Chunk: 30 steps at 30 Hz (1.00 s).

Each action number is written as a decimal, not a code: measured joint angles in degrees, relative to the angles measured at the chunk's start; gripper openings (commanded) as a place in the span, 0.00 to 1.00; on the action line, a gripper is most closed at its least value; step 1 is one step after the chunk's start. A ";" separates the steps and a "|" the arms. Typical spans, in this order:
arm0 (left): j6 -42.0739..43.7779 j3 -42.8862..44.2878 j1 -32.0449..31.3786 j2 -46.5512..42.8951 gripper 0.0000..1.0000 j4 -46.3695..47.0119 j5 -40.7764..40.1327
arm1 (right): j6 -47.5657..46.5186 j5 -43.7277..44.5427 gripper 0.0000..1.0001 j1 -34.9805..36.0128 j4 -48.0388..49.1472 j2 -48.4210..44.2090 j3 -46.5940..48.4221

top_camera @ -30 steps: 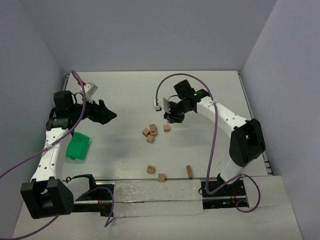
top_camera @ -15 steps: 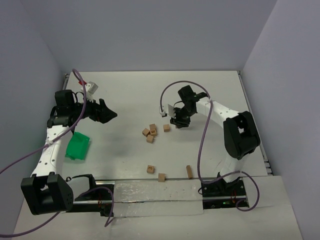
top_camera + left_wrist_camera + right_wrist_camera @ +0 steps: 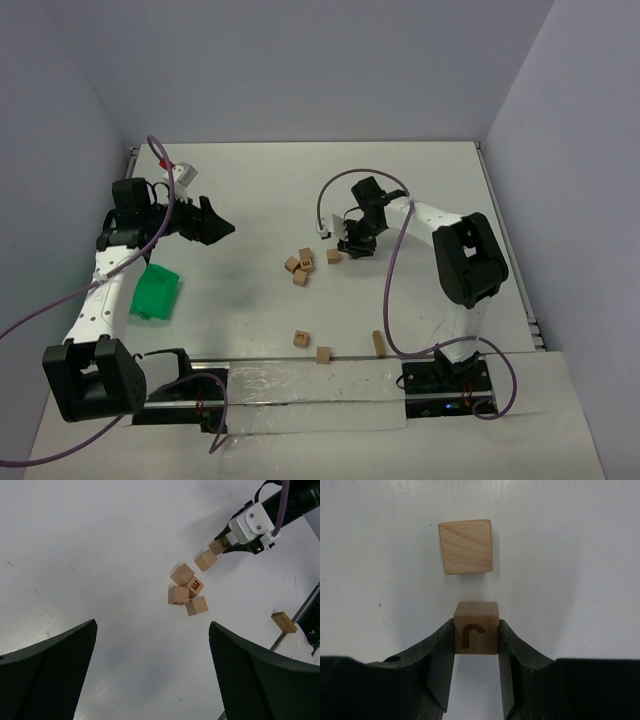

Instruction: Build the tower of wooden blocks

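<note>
Presently, as it looks from beside the table:

- Right gripper: reached out to mid-table, jaws drawn in snugly on a lettered cube, one finger pressed to each side face. A dark curved mark on the cube faces the wrist camera. I cannot tell whether the cube is touching the table.
- Plain cube: lies flat just ahead of the gripped one, with a clear gap between them.
- Cluster of four cubes: lies near the plain cube, on the left arm's side. The cubes touch or nearly touch and sit at odd angles. One shows a letter. From above I cannot tell whether any is stacked on another.
- Two single cubes and an oblong wood piece: near the front edge, well apart from the rest.
- Left gripper: held up over its own side of the table, fingers spread wide, nothing between them.
- Green tray: beside the left arm, apparently idle.
- Tower: none is standing that I can make out.

Step in hand, by my reading, is the setting down of the lettered cube by the plain one. The next move calls for a low approach to the plain cube, then a release there. The cube must go down square on a level face, and the fingers should part only once it sits steady.
</note>
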 measured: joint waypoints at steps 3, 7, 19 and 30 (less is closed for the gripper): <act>0.00 0.00 0.00 0.17 0.98 0.03 0.02 | 0.00 0.01 0.14 0.38 0.81 0.07 0.00; 0.02 0.00 0.00 0.49 0.98 0.03 0.00 | 0.00 0.06 0.14 1.40 1.83 0.49 0.00; 0.02 0.00 0.00 1.16 0.98 0.43 0.00 | 0.00 0.76 0.15 2.76 2.76 1.37 0.42; 0.07 0.00 0.00 1.17 0.98 0.43 0.01 | -0.42 1.66 0.15 3.73 3.00 1.53 0.68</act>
